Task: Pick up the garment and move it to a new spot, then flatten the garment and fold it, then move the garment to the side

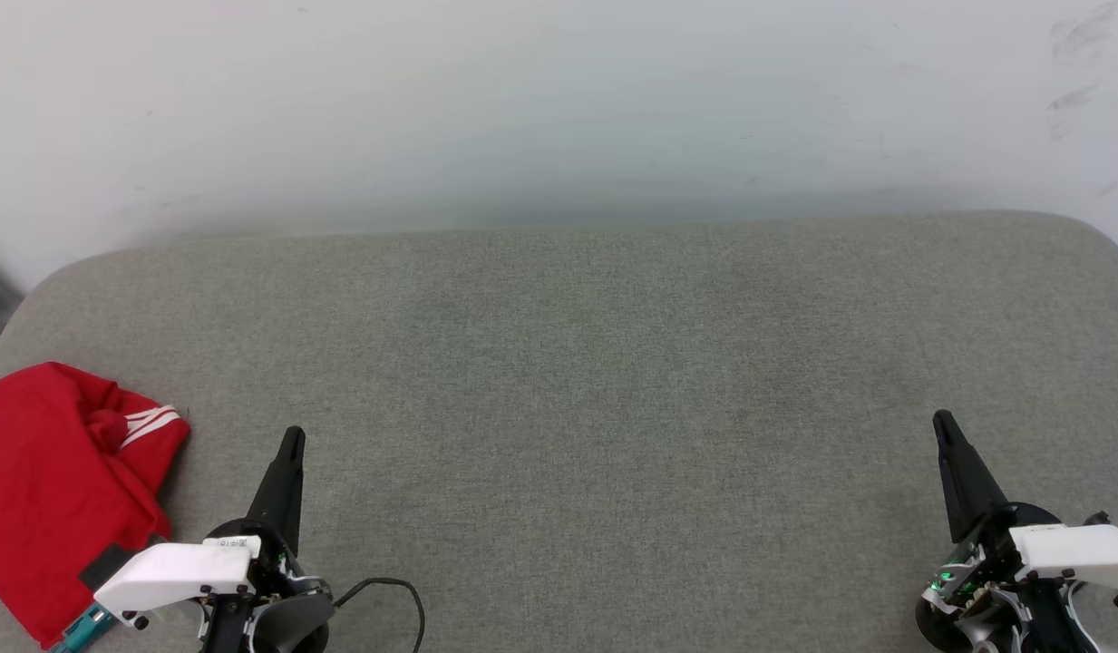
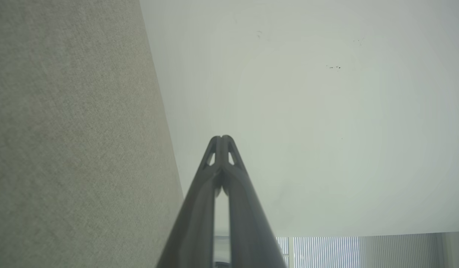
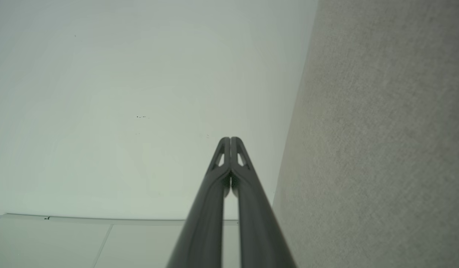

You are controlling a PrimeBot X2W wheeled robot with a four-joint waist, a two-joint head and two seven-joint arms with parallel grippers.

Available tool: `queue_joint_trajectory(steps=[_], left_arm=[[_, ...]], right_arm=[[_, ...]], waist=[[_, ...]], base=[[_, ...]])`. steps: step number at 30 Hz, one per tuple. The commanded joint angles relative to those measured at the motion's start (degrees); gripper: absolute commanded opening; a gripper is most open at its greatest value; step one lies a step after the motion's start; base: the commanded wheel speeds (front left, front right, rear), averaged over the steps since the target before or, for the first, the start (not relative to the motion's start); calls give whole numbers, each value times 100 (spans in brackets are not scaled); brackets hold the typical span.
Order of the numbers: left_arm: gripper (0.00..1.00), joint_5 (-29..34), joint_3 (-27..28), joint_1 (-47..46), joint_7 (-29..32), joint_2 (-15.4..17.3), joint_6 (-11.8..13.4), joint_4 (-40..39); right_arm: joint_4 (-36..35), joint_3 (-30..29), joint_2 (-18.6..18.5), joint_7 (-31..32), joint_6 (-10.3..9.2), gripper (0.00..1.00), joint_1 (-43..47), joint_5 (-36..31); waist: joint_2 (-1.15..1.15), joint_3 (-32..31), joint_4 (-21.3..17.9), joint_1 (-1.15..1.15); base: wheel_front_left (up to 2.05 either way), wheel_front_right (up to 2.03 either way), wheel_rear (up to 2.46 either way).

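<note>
The grey padded table (image 1: pixel 577 381) runs wide in front of the white wall (image 1: pixel 559 109), and nearly all of its top is bare cloth.

The shirt (image 1: pixel 42 481) lies at the near left corner of the table, just beside the left arm and running off the left edge of the head view. It is a compact red heap, several layers thick, with a soft knot of cloth bunched near its top and a bit of white striped trim (image 1: pixel 150 423) showing on its right side. It is not spread flat, and its edges are only roughly squared.

From where I stand this could be one of two things: a loose fold already set aside, or a crumpled pile not yet picked up. With the bunching on top, I lean toward the second, but I cannot say for sure. If so, the pick-up, the flattening, the folding and the move to the side are all left to do.

The left gripper (image 1: pixel 293 435) points up the table near the shirt without touching it, fingers pressed together on nothing. The right gripper (image 1: pixel 941 420) is well apart on the far side, clenched and empty as well.
</note>
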Motion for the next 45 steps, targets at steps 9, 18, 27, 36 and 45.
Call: queue_joint_trajectory(steps=[9,18,27,36,45], left_arm=[[0,9,10,-36,9,-7,-16,4],[100,6,-185,98,-123,-13,2,-23],[100,-68,-427,121,-360,-10,2,-411],[100,144,-647,165,-591,5,2,-835],[100,893,-887,170,-832,109,2,-1106]], right_arm=[[4,-1,17,10,-2,0,-73,-27],[-48,103,5,-135,-1,100,153,3],[-364,279,5,-386,-1,100,231,-16],[-658,390,4,-620,-1,100,270,-194],[-938,484,-49,-825,-1,100,271,-727]], waist=[[0,0,0,0],[0,2,0,0],[0,8,3,0],[0,15,12,0],[0,23,28,0]], base=[[0,0,0],[0,0,0],[0,0,0],[0,0,0],[0,0,0]])
